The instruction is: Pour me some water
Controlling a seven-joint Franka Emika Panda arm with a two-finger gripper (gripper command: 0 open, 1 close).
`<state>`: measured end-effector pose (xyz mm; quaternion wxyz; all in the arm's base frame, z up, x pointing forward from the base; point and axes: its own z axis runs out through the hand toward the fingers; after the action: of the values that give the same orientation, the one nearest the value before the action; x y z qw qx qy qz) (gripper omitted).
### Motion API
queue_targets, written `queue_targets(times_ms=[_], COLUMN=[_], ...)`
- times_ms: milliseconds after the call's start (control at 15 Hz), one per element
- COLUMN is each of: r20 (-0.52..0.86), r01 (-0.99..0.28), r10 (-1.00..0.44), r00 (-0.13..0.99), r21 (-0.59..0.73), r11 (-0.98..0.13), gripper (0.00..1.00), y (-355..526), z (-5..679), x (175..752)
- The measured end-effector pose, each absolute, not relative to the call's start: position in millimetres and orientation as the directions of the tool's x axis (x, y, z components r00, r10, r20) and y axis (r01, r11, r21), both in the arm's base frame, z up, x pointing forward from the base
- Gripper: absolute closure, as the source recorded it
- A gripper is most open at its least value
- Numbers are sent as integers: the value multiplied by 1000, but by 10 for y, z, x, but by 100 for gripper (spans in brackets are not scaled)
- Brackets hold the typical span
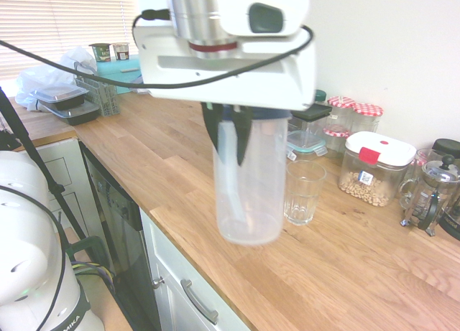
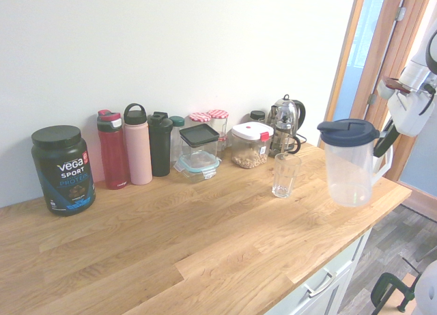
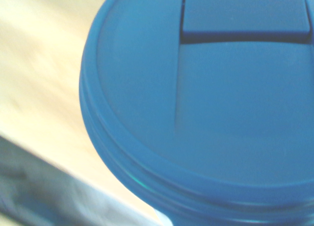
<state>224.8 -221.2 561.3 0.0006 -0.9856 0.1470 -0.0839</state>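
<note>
My first exterior camera sits close beside the arm, off the worktop's (image 1: 338, 273) front edge, looking down and across toward the back wall; the hand (image 1: 228, 133) fills the upper middle. My second exterior camera stands further off near the opposite end, facing along the worktop toward the doorway, so the arm enters from the right. Both take in the pitcher (image 2: 349, 163), the glass (image 2: 285, 175) and the jars along the back edge. My wrist camera looks straight down onto the pitcher's blue lid (image 3: 206, 103), very near and blurred.
</note>
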Motion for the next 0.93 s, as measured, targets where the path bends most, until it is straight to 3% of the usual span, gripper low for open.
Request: queue_targets(times_ms=[333, 667, 933], r20=[83, -19, -75], r01=[-256, -181, -137], r10=[-247, -201, -192], r00=[966, 979, 979], r21=[131, 353, 457], r11=[-958, -918, -879], gripper=[100, 100, 100], y=[-2638, -2203, -1860], z=[5863, 5863, 5730], x=[2806, 3640, 3909])
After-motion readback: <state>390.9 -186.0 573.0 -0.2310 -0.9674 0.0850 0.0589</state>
